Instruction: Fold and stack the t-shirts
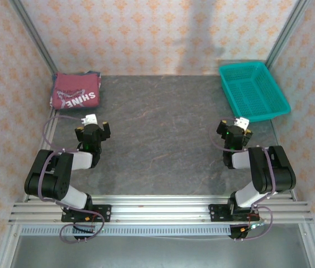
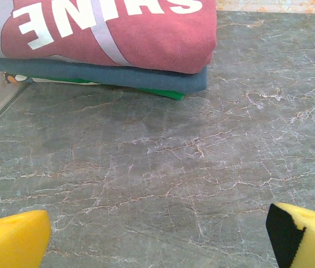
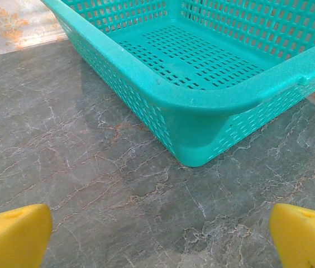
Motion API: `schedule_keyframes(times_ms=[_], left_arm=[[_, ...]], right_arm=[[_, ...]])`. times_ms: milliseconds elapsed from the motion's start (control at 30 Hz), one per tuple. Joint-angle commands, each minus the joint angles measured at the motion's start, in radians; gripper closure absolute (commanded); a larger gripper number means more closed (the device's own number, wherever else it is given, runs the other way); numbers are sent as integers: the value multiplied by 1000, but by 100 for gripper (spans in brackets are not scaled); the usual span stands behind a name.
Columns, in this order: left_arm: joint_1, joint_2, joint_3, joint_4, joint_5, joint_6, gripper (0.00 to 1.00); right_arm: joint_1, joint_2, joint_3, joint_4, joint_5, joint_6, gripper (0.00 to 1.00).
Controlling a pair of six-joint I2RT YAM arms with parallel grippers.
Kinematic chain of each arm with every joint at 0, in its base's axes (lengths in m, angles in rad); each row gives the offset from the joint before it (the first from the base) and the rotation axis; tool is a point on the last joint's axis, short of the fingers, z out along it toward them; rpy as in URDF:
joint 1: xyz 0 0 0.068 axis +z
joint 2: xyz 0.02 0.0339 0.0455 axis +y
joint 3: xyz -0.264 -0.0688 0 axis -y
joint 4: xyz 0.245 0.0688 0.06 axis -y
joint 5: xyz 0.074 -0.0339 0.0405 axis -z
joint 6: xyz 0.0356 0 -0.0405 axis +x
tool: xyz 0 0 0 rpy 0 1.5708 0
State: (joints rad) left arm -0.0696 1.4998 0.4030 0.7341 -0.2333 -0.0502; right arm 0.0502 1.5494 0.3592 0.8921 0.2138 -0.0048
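place: robot lab cell | evidence: aluminium rails [image 1: 157, 207], wallpapered panel walls [image 1: 146, 33], stone-look tabletop [image 1: 163, 139]

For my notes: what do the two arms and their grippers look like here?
The left arm and right arm are black with pale grey link sections, mounted on silver aluminium rails. Purplish-grey cables loop beside each arm. The left gripper and right gripper are black, each topped by a small white block. Wrist views show yellow foam-like fingertip pads.

The basket [image 1: 228, 89] stands at the worktop's [image 1: 163, 145] far right corner, with the right claw [image 1: 234, 127] just before it. Well left of the basket, at the far left corner, the SHINE shirt [image 1: 75, 92] lies on the plain shirt [image 2: 118, 77], with the left claw [image 1: 93, 127] before them.
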Motion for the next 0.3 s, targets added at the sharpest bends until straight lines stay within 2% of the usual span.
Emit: schedule_keyframes(times_ms=[0,267], left_arm=[[4,-6,2,47,-20,22,0],[4,-6,1,47,-20,24,0]], right_arm=[[7,-1,12,28,14,-12,1],[-1,-3,10,30,0,-8,1]])
